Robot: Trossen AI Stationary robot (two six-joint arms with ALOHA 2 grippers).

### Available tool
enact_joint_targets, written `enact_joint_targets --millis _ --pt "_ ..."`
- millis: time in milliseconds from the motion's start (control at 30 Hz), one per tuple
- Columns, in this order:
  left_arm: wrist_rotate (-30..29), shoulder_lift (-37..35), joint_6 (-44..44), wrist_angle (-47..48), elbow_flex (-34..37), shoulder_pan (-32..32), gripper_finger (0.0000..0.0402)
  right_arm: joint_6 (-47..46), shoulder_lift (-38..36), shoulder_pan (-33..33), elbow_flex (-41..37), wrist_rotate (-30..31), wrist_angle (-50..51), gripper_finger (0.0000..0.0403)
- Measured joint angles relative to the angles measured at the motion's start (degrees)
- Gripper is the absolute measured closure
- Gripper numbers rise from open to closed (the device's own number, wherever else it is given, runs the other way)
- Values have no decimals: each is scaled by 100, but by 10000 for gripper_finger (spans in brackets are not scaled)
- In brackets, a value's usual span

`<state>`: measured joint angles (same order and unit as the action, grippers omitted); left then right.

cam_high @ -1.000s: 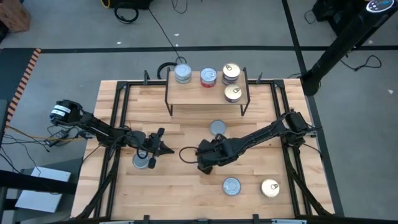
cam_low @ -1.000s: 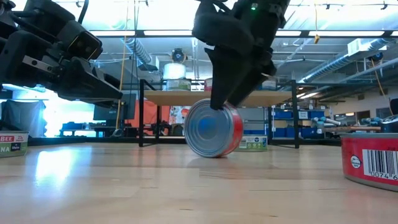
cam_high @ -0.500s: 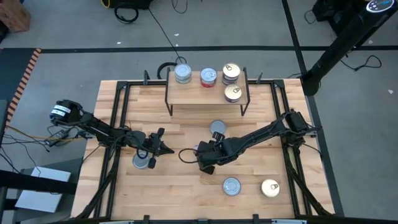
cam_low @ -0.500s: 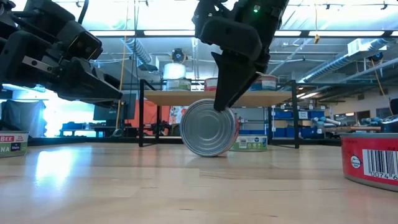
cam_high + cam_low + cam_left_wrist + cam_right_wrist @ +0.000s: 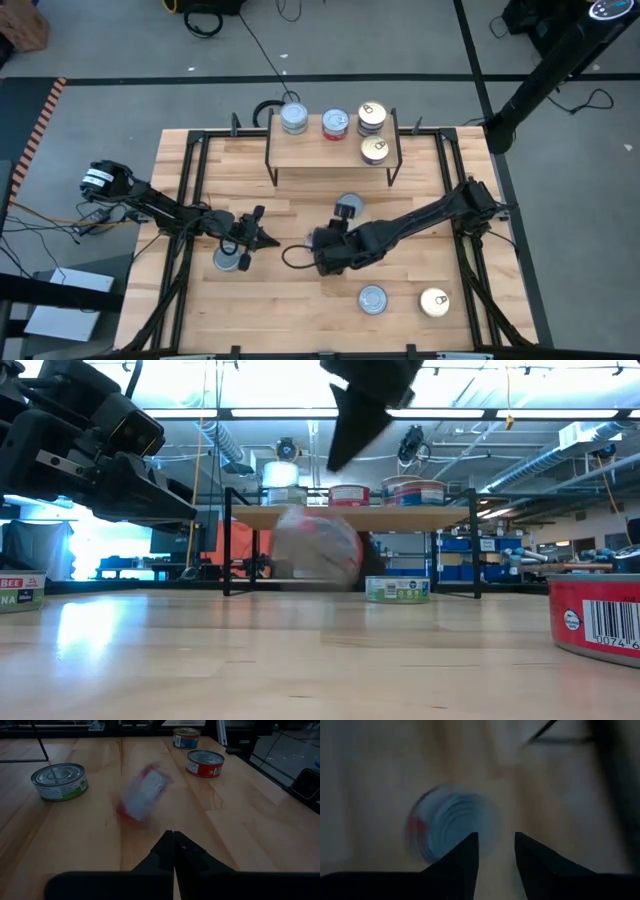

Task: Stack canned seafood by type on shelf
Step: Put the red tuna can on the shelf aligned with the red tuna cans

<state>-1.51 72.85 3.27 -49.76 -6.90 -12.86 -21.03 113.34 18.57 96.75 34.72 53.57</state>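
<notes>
A red-labelled tin (image 5: 315, 550) shows as a blur above the table in front of the shelf (image 5: 330, 150), and blurred again as the tin (image 5: 142, 795) and the tin (image 5: 452, 827). My right gripper (image 5: 340, 455) hangs above it and clear of it. In its wrist view my right gripper (image 5: 495, 855) is open with nothing between the fingers. From above, my right gripper (image 5: 318, 243) hides the tin. Several tins (image 5: 335, 123) stand on the shelf board. My left gripper (image 5: 245, 240) waits shut at the table's left, next to a tin (image 5: 228, 260).
A green-labelled tin (image 5: 347, 207) lies flat just before the shelf. Two more tins (image 5: 372, 298) (image 5: 434, 302) lie near the front edge on the right. The shelf's black wire legs (image 5: 228, 550) stand behind the blurred tin. Bare wood lies between the two arms.
My right gripper has gone up and rolled at the wrist. The red tin, which stood on its rim under the fingers, has come out of them and is tumbling above the table, a little toward the low view's left.
</notes>
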Motion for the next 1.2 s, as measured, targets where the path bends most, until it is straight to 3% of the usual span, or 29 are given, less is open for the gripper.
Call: enact_joint_targets --millis 167,233,367,600,767,1000,1200 --pt "1 1 0 0 0 0 396 1120 0 -49 483 1655 374 300" --pt "1 1 0 0 0 0 396 1541 0 -125 641 1798 365 318" --pt "1 1 0 0 0 0 396 1529 -4 -302 736 1098 207 345" --pt "1 1 23 2 0 0 396 141 -9 -435 485 -881 132 344" --pt "-167 1 194 -2 0 0 396 -336 -11 -314 -157 -1130 -611 355" --pt "-382 224 302 -131 0 0 396 -339 -9 -348 -1536 -1528 -2900 395" --pt "-382 615 299 -587 -60 0 396 -437 -9 -526 -2199 -1768 -3488 395"
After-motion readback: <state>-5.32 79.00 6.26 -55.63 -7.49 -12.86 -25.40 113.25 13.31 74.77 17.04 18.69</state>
